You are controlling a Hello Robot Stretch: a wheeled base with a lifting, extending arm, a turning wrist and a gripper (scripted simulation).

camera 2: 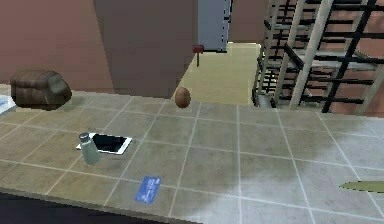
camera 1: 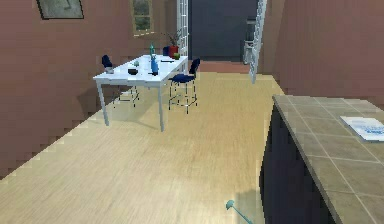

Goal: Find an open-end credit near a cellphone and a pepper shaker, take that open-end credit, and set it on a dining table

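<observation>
Blue card point(camera 2: 150, 188) on tiled tabletop point(camera 2: 262, 150)
It lies near the cellphone point(camera 2: 111, 143), toward the tabletop's near edge; a pepper shaker point(camera 2: 90, 150) stands just beside the cellphone. The gripper's state cannot be told.

no text or labels can be read.

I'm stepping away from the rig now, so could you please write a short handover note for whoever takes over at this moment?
Card: a small blue card lies flat on the tiled counter, near the cellphone and the shaker standing beside it.
Dining table: white, across the room in the forward view, with blue chairs around it.
Done: card found.
Left: pick up the card, drive to the table, set it down there.
</observation>
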